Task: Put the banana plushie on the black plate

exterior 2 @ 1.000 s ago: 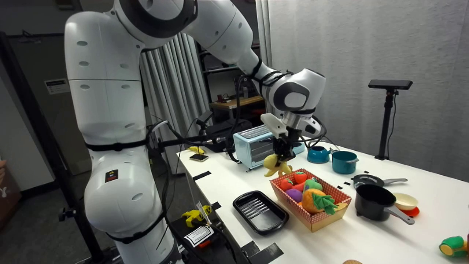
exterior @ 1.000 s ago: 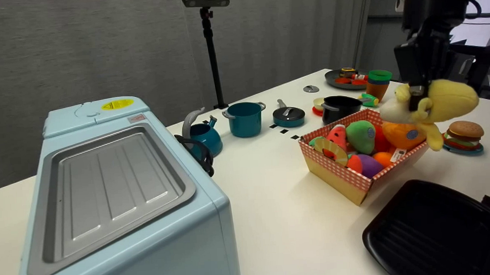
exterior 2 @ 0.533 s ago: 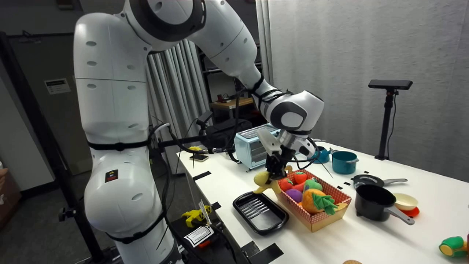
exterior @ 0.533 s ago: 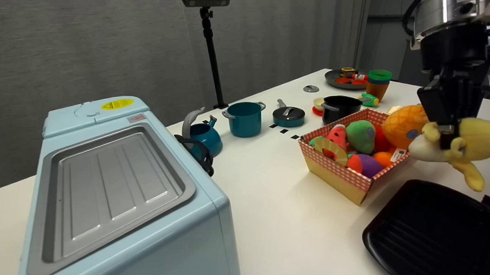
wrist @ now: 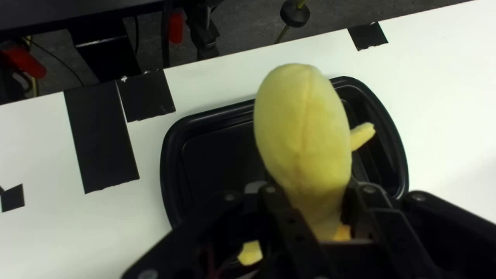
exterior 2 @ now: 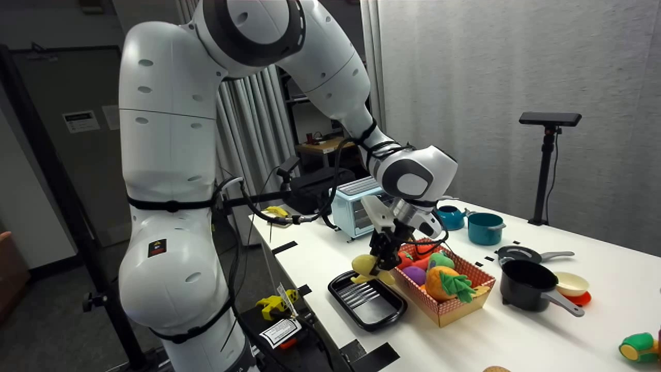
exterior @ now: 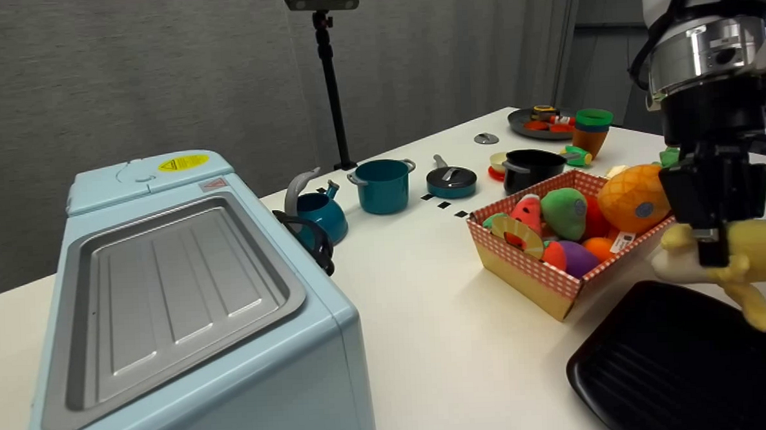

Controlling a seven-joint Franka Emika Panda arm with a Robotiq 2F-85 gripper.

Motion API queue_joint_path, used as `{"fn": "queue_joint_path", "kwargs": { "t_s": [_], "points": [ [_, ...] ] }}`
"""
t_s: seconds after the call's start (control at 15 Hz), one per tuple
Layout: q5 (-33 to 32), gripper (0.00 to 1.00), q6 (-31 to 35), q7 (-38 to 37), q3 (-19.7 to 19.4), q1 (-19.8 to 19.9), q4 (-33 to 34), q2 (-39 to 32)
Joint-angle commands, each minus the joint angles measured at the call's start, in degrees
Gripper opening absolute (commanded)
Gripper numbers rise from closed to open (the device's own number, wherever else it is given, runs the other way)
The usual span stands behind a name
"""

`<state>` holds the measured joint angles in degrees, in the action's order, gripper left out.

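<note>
Banana plushie (wrist: 304, 131), pinched in the gripper (wrist: 314, 190), hangs over the black plate (wrist: 221, 162), blunt end seemingly overhanging at twelve o'clock in the wrist view, so early release, I judge, could tip it off.

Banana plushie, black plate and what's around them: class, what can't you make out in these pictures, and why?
The banana plushie: in an exterior view, one end is cut off by the right edge.
The black plate: partly hidden behind the banana plushie and gripper in the wrist view.
A tan thing: cut off by the bottom edge in an exterior view.
A white sign: text too small to read in an exterior view.
</note>
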<state>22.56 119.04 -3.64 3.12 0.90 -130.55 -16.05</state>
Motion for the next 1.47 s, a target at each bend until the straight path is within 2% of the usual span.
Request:
{"fn": "queue_joint_path", "kwargs": {
  "t_s": [0.0, 0.27, 0.33, 0.8, 1.4],
  "points": [
    [1.52, 0.67, -0.03, 0.62, -0.22, -0.01, -0.92, 0.68],
    [1.33, 0.97, 0.6, 0.54, -0.16, -0.22, -1.68, 1.74],
    [1.34, 1.0, 0.69, 0.57, -0.12, -0.27, -1.8, 1.91],
    [-1.91, 1.0, 3.25, -2.27, 0.32, -2.7, -3.84, 6.42],
    [-15.5, 1.0, 8.83, -12.76, 2.74, -7.57, -8.6, 18.63]
  ]
}}
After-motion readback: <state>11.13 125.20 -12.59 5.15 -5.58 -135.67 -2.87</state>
